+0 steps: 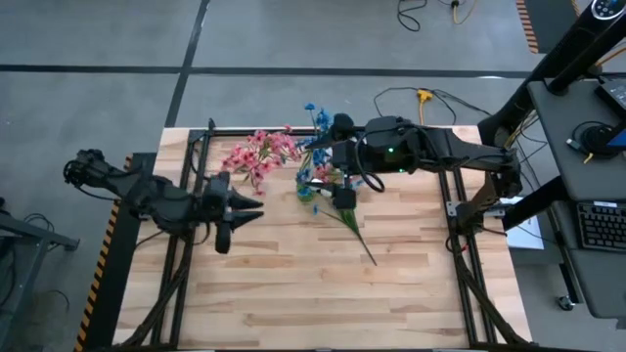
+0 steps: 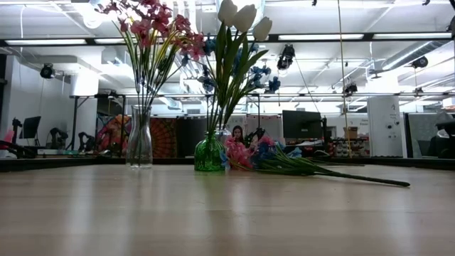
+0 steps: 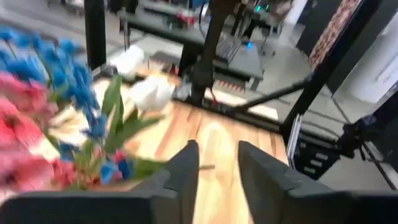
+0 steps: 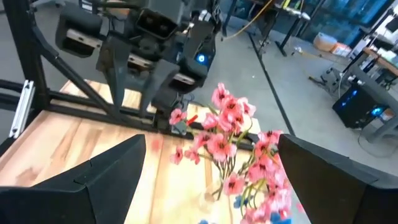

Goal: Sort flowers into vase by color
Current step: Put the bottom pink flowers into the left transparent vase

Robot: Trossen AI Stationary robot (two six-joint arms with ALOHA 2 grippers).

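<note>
Open-plan robotics lab, concrete floor, ceiling strip lights, monitor on benches, keyboard at side desk.

obstacles: clear vase, green vase, loose sprigs | near tabletop open

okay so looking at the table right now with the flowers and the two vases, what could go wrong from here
1. The right gripper, open, hangs right over the vases. The clear vase is narrow with tall pink flowers, so a bump could tip it.
2. The sprigs lying on the table are a tangled pile of pink and blue, so a grab may lift more than one color.
3. The left gripper, nearly shut, sits near the pink blooms, so the arms could crowd each other.
</note>
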